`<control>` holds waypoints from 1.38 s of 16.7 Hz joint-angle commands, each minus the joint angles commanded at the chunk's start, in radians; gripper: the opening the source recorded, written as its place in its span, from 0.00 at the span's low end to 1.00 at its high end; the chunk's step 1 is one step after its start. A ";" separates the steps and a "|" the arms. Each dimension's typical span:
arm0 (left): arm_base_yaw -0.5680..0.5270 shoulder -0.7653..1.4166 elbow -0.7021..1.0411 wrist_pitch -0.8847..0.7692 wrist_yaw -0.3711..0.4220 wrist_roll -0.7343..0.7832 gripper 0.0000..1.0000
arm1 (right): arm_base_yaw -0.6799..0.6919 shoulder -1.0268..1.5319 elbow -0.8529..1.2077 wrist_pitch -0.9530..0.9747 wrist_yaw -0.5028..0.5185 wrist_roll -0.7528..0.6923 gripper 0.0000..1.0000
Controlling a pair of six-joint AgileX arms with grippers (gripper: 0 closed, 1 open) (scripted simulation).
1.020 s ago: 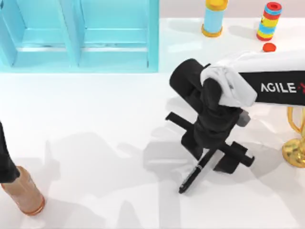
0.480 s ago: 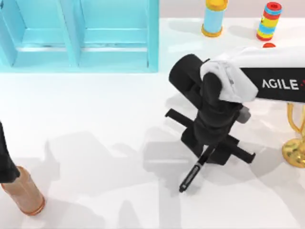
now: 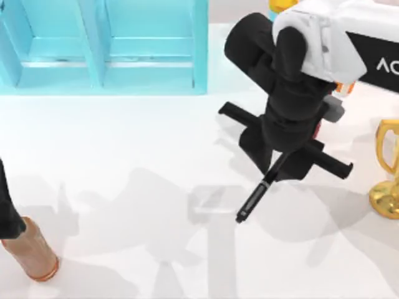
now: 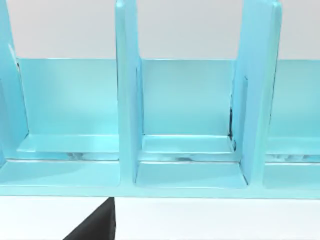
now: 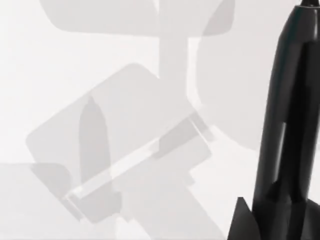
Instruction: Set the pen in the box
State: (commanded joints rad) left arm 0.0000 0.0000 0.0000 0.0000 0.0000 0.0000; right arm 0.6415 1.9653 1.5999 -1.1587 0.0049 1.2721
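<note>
The slim black pen (image 3: pixel 254 200) hangs tilted above the white table, its top end clamped in my right gripper (image 3: pixel 280 167), which is shut on it. Its tip points down and toward the table's left. In the right wrist view the pen (image 5: pixel 290 125) stands close by, with its shadow on the table below. The box (image 3: pixel 199 50) is a cyan rack of open compartments at the back left, well away from the pen. The left wrist view faces the box (image 4: pixel 190 100) and its dividers. My left arm (image 3: pixel 5 208) stays parked at the left edge.
A brown bottle (image 3: pixel 31 250) stands at the front left beside the left arm. A gold trophy (image 3: pixel 386 184) stands at the right edge. The top of a yellow and blue can (image 3: pixel 279 5) peeks out behind the right arm.
My right gripper has risen and moved toward the back of the table with the pen, which has left the table. The left arm has not moved.
</note>
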 joint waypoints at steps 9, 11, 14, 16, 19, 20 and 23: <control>0.000 0.000 0.000 0.000 0.000 0.000 1.00 | -0.098 -0.068 0.103 0.016 -0.006 -0.059 0.00; 0.000 0.000 0.000 0.000 0.000 0.000 1.00 | -0.210 -0.103 0.176 0.018 -0.008 -0.109 0.00; 0.000 0.000 0.000 0.000 0.000 0.000 1.00 | -0.458 -0.122 0.245 0.001 -0.002 -0.189 0.00; 0.000 0.000 0.000 0.000 0.000 0.000 1.00 | -0.652 -0.115 0.270 -0.023 0.005 -0.236 0.00; 0.000 0.000 0.000 0.000 0.000 0.000 1.00 | -0.922 -0.083 0.270 -0.067 0.014 -0.286 0.00; 0.000 0.000 0.000 0.000 0.000 0.000 1.00 | -1.000 -0.071 0.253 -0.081 0.014 -0.295 0.00; 0.000 0.000 0.000 0.000 0.000 0.000 1.00 | -1.176 -0.036 0.171 -0.112 0.005 -0.311 0.00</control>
State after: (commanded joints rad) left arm 0.0000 0.0000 0.0000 0.0000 0.0000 0.0000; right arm -0.5346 1.9294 1.7704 -1.2711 0.0098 0.9609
